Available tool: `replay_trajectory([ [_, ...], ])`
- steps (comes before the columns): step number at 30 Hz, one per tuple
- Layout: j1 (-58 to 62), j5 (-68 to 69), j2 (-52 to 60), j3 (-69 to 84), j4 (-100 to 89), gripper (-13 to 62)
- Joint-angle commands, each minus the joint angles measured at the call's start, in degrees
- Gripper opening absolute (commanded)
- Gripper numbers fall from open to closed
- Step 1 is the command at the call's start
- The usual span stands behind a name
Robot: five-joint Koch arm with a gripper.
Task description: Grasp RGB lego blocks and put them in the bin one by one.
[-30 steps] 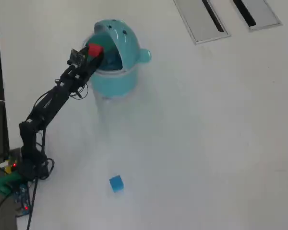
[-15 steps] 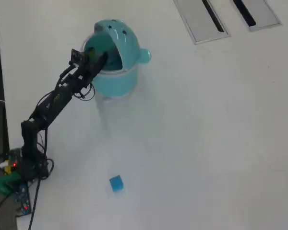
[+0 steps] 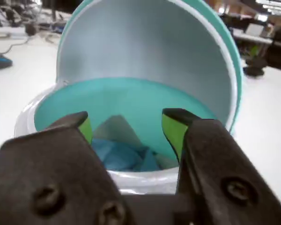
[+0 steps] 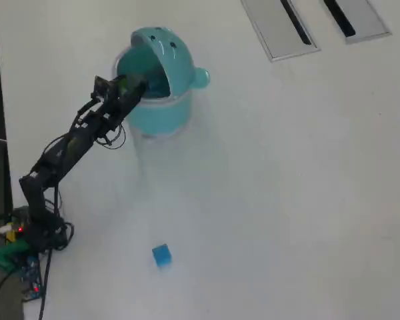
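Whale-shaped bin (image 4: 161, 100) stands upright on the white table (image 4: 287, 187), in the far left part of the overhead view, its domed lid (image 4: 167, 53) flipped up and back so the mouth opens toward the arm at the left. A small fin sticks out on its right side in that view. The end effector (image 4: 135, 85) hangs at the near-left rim of the bin, its jaws spread with a clear gap and nothing between them. The wrist view looks straight into the bin (image 3: 131, 101) past the two green-tipped jaws of the end effector (image 3: 126, 129): the pale inside of the raised lid (image 3: 145, 42), the teal inner wall, and bluish crumpled material at the bottom, too blurred to name. Only the overhead view shows the blue lego block (image 4: 161, 255), lying on the table well apart from the bin, toward the near edge, and two grey slotted panels (image 4: 280, 27) at the far right.
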Motion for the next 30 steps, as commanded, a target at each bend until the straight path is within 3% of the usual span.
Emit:
replay_trajectory([
  [1,0.88,-0.09,6.68,0.35,-6.59,27.4],
  [14,5.45,-21.71,25.66,22.85,-16.35,27.7],
  [21,10.02,-17.23,31.38,32.43,-22.68,27.6],
  [28,25.05,-6.77,35.07,41.92,-26.63,28.1],
  [30,30.06,-6.15,35.33,44.82,-28.39,32.3],
])
